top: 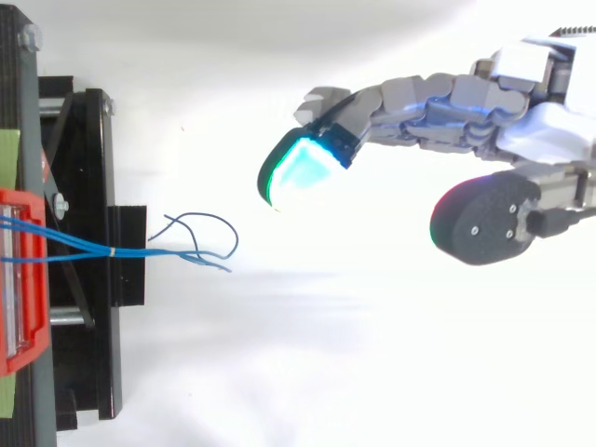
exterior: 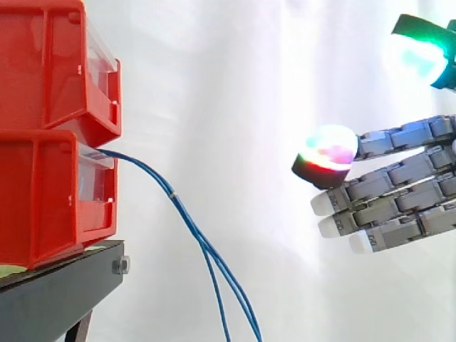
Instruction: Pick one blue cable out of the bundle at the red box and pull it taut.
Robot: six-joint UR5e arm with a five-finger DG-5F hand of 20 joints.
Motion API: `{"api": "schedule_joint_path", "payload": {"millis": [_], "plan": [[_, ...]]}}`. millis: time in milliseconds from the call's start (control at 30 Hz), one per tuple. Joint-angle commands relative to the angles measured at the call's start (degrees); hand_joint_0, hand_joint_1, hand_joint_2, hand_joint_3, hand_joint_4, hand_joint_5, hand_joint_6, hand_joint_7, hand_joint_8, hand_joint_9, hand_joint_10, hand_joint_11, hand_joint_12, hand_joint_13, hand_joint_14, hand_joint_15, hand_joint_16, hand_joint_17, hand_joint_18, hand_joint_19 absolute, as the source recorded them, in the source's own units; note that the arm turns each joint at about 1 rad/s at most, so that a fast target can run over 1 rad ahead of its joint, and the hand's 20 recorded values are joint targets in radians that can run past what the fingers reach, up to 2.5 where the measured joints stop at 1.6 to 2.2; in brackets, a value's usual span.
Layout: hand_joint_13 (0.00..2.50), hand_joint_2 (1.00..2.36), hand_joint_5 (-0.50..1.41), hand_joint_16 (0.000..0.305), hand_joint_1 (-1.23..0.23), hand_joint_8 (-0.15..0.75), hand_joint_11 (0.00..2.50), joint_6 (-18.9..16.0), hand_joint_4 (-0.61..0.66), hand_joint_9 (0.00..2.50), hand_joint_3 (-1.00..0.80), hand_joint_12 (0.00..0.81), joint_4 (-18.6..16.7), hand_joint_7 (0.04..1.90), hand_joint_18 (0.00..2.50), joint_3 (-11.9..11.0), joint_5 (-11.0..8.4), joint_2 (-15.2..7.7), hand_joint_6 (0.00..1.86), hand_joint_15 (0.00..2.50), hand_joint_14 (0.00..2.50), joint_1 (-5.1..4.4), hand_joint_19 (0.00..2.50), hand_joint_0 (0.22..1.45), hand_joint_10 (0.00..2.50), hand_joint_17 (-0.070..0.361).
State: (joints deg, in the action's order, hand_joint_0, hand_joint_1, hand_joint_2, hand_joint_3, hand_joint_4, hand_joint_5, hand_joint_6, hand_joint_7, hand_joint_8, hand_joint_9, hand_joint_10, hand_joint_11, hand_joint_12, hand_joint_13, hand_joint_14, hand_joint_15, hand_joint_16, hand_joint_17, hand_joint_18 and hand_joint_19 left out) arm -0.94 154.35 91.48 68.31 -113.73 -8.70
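Nothing looks done yet: your hand (exterior: 399, 192) hangs spread and empty, well apart from the blue cables (exterior: 187, 217) drooping from the lower red box (exterior: 43, 199) past the edge of the stand (exterior: 57, 292) — picking and pulling remain.

Your hand (exterior: 406, 192): grey segmented fingers, white tips, one pad (top: 300, 170) glowing cyan-green. Black housing (top: 484, 228) at 3 o'clock, three screws.

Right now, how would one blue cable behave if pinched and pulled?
Probably floppy: the cables sag from the red box and hang down in loose curves. Likely light and thin, so apt to slip from the thick pads of the robot hand. A pale band ties them, so pulling one may drag its neighbours.
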Motion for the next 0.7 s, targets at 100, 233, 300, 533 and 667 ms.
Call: {"api": "schedule_joint_path", "payload": {"millis": [100, 233, 300, 533, 667], "plan": [[0.00, 1.00, -0.22, 0.068, -0.50, 0.296, 0.00, 4.37, 0.30, 0.03, -0.50, 0.359, -5.90, 0.79, 0.00, -0.43, -2.04, -3.43, 0.50, 0.03, 0.00, -0.44, 0.09, 0.53, 0.00, 0.153], [0.00, 1.00, -0.22, 0.067, -0.50, 0.296, 0.00, 4.28, 0.30, 0.05, -0.50, 0.359, -7.84, 0.79, 0.00, -1.39, -2.04, -5.45, 0.50, 0.03, 0.00, -0.53, 0.09, 0.53, 0.00, 0.151], [0.00, 1.00, -0.21, 0.067, -0.50, 0.296, 0.00, 4.28, 0.30, 0.05, -0.50, 0.360, -8.19, 0.80, 0.00, -3.06, -1.78, -8.00, 0.50, 0.03, 0.00, -0.44, 0.10, 0.53, 0.00, 0.151], [0.00, 1.00, -0.21, 0.067, -0.50, 0.298, 0.01, 1.99, 0.31, 0.07, -0.50, 0.363, -8.45, 0.80, 0.00, -10.09, 0.24, -16.52, 0.50, 0.04, 0.00, 0.09, 0.11, 0.53, 0.00, 0.150], [0.00, 1.00, -0.21, 0.066, -0.50, 0.299, 0.01, 0.85, 0.31, 0.07, -0.50, 0.364, -9.77, 0.80, 0.00, -11.85, 1.47, -18.98, 0.50, 0.04, 0.00, 0.09, 0.11, 0.53, 0.00, 0.149]]}}
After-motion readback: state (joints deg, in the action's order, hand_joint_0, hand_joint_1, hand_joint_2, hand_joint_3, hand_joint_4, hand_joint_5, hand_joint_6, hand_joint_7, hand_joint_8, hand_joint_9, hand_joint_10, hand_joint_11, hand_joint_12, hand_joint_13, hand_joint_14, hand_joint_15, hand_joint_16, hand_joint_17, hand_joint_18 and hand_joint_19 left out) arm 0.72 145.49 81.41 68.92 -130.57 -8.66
